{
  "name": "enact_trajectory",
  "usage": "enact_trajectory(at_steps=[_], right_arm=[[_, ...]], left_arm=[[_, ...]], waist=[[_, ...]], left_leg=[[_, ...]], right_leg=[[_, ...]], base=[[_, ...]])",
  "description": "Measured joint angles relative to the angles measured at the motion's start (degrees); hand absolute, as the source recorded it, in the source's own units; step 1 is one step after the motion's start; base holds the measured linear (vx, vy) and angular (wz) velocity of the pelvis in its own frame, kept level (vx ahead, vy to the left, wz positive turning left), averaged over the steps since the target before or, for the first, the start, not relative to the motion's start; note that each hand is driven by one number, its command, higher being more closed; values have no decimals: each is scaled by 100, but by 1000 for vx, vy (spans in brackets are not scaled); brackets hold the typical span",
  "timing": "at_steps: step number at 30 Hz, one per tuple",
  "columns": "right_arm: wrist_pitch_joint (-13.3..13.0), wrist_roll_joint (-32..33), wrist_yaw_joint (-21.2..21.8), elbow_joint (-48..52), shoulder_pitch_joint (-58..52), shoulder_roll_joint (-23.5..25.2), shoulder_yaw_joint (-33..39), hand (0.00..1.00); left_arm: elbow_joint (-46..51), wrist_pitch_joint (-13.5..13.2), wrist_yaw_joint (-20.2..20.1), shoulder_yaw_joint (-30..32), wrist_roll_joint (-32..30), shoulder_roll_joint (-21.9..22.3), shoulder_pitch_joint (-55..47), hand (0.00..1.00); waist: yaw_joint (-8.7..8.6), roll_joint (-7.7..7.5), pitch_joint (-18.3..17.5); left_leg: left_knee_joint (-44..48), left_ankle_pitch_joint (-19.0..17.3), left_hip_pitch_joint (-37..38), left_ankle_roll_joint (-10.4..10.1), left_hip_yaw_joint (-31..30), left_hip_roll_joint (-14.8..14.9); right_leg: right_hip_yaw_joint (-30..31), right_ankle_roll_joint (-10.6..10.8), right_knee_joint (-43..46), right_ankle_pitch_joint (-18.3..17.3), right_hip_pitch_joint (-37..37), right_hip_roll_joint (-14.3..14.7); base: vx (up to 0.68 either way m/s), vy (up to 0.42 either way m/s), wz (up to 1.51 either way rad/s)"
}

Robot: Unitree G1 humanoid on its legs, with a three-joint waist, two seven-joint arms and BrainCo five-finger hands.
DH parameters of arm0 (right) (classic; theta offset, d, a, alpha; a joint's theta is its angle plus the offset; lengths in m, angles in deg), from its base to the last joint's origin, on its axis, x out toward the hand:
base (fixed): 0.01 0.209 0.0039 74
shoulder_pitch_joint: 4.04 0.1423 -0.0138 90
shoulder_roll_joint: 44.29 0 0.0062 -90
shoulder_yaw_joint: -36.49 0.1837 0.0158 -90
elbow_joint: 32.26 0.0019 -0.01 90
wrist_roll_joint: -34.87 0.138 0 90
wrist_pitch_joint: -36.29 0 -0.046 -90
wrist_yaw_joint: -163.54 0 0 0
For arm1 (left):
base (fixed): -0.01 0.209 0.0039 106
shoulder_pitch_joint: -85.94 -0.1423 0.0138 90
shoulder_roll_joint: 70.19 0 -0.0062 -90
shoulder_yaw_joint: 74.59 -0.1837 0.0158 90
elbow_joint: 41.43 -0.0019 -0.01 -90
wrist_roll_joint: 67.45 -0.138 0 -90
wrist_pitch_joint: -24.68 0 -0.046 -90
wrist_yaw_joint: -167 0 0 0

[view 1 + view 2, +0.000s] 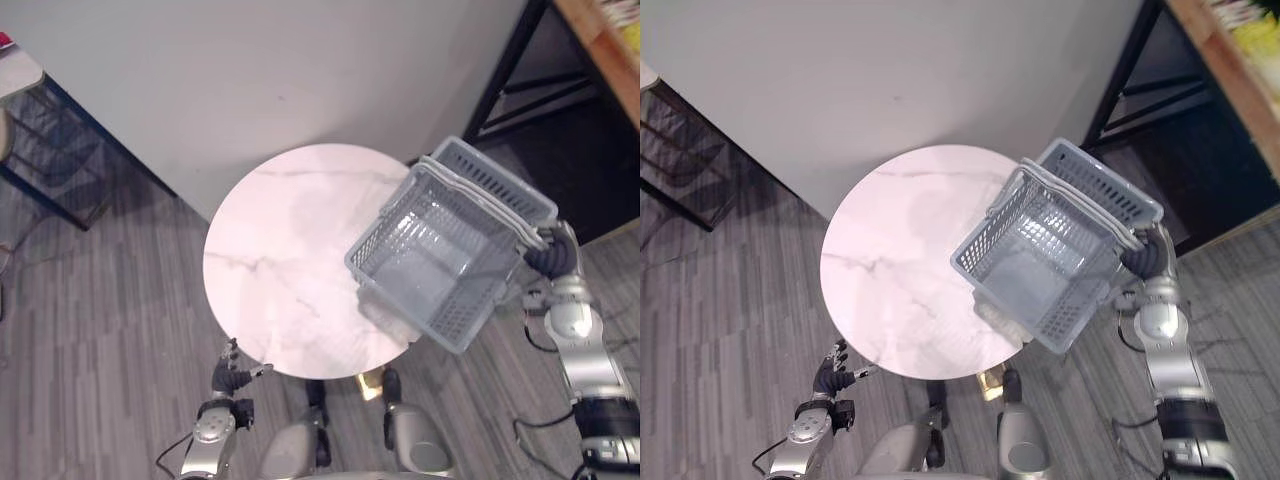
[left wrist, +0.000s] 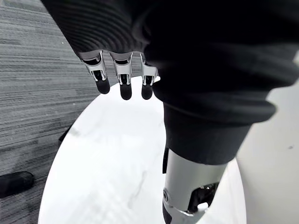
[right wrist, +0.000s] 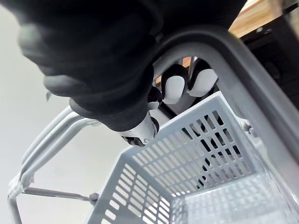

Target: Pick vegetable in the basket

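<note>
One right hand [image 1: 548, 255], fingers [image 3: 175, 88] round basket [image 1: 465, 305] handle [image 3: 243, 70]; left hand [image 1: 232, 378] fingers [image 2: 124, 77] straight, empty.

The table [image 1: 280, 260] is bare across its left and middle, open to my left hand [image 1: 232, 378]. The tilted basket [image 1: 455, 315] in my right hand [image 1: 548, 255] blocks its right side.

Standing here, I can make out no lettering, number, label or sign on anything (the basket [image 1: 478, 305] shows plain grey mesh walls, and the round tabletop [image 1: 270, 270] only pale marble veining).
</note>
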Motion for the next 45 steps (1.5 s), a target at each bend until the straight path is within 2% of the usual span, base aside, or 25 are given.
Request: enact_trajectory(at_steps=[5,8,10,13,15,17,18,20,21,22,23,24,27,28,29,30,31,32,35,37,38,39,40,41,45], right_arm=[[-79,922,222,427,-818,770,496,100],[-88,1212,358,656,-1036,1272,513,100],[-88,1366,416,916,-1197,1599,481,100],[-89,1412,462,1349,-1488,1965,237,100],[-90,1407,439,1577,-1715,2169,218,100],[-97,1406,440,1581,-1762,2235,169,100],[-116,1400,450,1620,-1899,2342,127,100],[-116,1362,448,1624,-1976,2386,11,100],[-116,1301,449,1616,-2011,2386,-144,100],[-116,1271,448,1612,-1999,2379,-157,100],[-112,1150,448,1609,-1955,2304,-196,100],[-110,1101,445,1607,-1937,2285,-229,100],[-115,1013,427,1429,-1867,2210,-303,100],[-115,1012,382,1233,-1741,2191,-292,100],[-111,1014,305,1046,-1680,2212,-277,100],[-109,1013,299,1006,-1682,2252,-246,100],[-90,1002,258,971,-1664,2303,-226,100],[-84,989,241,973,-1710,2308,-228,100],[-84,981,204,996,-1900,2456,-210,100],[-87,983,204,1004,-1917,2490,-129,100],[-87,990,202,1005,-1932,2504,-1,100],[-88,1002,198,958,-1925,2549,60,100],[-82,1019,195,905,-1961,2633,86,100],[-74,1054,196,904,-2029,2660,87,100],[-71,1145,197,718,-2145,2701,146,100]], left_arm=[[383,45,-77,225,14,71,-231,0],[638,78,-118,290,19,89,-462,0],[783,92,-125,410,31,183,-561,0],[1128,96,-129,438,30,207,-612,0],[1345,96,-134,369,21,253,-386,0],[1371,93,-128,383,11,259,-284,0],[1373,97,-133,359,-3,290,-247,0],[1373,97,-133,329,-32,348,-283,0],[1318,97,-121,345,-70,338,-287,0],[1297,101,-120,347,-81,322,-271,0],[1238,127,-121,317,-91,456,-256,0],[1240,122,-126,282,-94,538,-297,0],[1233,124,-131,13,-69,745,-444,0],[1194,124,-131,-55,-43,740,-430,0],[1157,127,-136,-78,-40,724,-405,0],[1168,128,-143,-71,-42,728,-376,0],[1191,137,-163,-68,-43,733,-411,0],[1192,157,-229,-67,-47,723,-442,0],[1303,150,-256,-42,-52,706,-551,0],[1288,153,-259,-45,-47,716,-583,0],[1280,155,-258,-48,-52,727,-566,0],[1253,154,-255,-46,-57,700,-556,0],[1170,157,-250,-64,-62,630,-454,0],[1121,156,-248,-64,-80,597,-471,0],[960,203,-230,-74,-197,538,-450,0]], waist=[[-32,-29,-317],[-10,-90,-337],[4,-150,-330],[36,-351,-264],[45,-387,-251],[95,-392,-246],[122,-437,-262],[168,-496,-304],[197,-599,-395],[219,-595,-403],[358,-440,-419],[412,-370,-435],[466,-292,-435],[454,-241,-403],[347,-255,-400],[317,-303,-384],[396,-358,-307],[382,-327,-295],[328,-317,-306],[297,-250,-376],[276,-152,-452],[268,-148,-473],[282,-306,-444],[315,-368,-444],[281,-417,-467]], left_leg=[[1,-151,263,8,250,19],[11,-262,502,1,616,73],[144,-362,528,-3,903,119],[947,-790,162,-13,1284,318],[1685,-1019,-312,132,1381,634],[1834,-1043,-371,159,1380,713],[1951,-1042,-377,158,1331,719],[2079,-1034,-429,147,1274,720],[2278,-937,-732,10,1156,719],[2297,-905,-779,-26,1146,730],[2108,-675,-882,-150,1116,887],[2012,-548,-892,-118,1115,950],[1832,-43,-1136,-219,963,1253],[1553,396,-1184,-322,760,1330],[990,1129,-1154,-459,457,1267],[1009,1132,-1147,-488,315,1212],[2001,174,-1241,-453,330,1206],[2593,-312,-1233,-349,335,1189],[3677,-1351,-775,-278,227,1213],[3509,-1791,-341,-299,240,1145],[2674,-2094,-44,-328,273,1073],[2341,-2197,60,-517,298,1023],[2144,-2111,116,-506,394,899],[2128,-2053,114,-514,396,813],[2430,-2062,107,-496,608,780]], right_leg=[[257,34,-117,26,177,38],[608,2,-169,96,281,122],[829,82,-164,192,258,140],[1053,169,-31,278,107,213],[1008,238,158,227,-78,286],[843,-129,1612,-344,-470,250],[810,-9,2784,-762,-446,-91],[937,122,3384,-881,-160,-471],[1201,350,3173,-888,249,-675],[1219,424,3066,-950,268,-619],[1176,529,2663,-1049,275,-447],[1149,518,2417,-1094,347,-392],[784,235,1652,-1376,551,-141],[669,191,1595,-1392,529,22],[502,8,1494,-1298,489,19],[376,-166,1423,-1289,490,-19],[211,-352,1320,-1307,487,-66],[170,-400,1352,-1250,470,-84],[210,-411,1373,-1089,326,-74],[315,-375,1367,-1071,81,-7],[293,-262,1365,-998,-94,36],[297,-181,1373,-940,-170,18],[364,-147,1299,-828,-201,-59],[437,-70,1122,-633,-164,-102],[736,114,822,-319,-50,-153]], base=[[50,2,-25],[21,0,-59],[0,9,-69],[-59,-6,-56],[-107,-32,-9],[-66,-45,2],[-38,-84,16],[-97,-225,21],[-148,-289,21],[-211,-339,5],[-126,-148,-17],[-222,-256,-20],[-268,-284,12],[-369,-323,60],[-365,-302,70],[-279,-220,52],[-214,-150,21],[-230,-131,12],[-307,-14,1],[-258,114,-19],[-198,153,-9],[-182,128,-1],[-161,84,-13],[-171,147,-25],[-63,148,-34]])
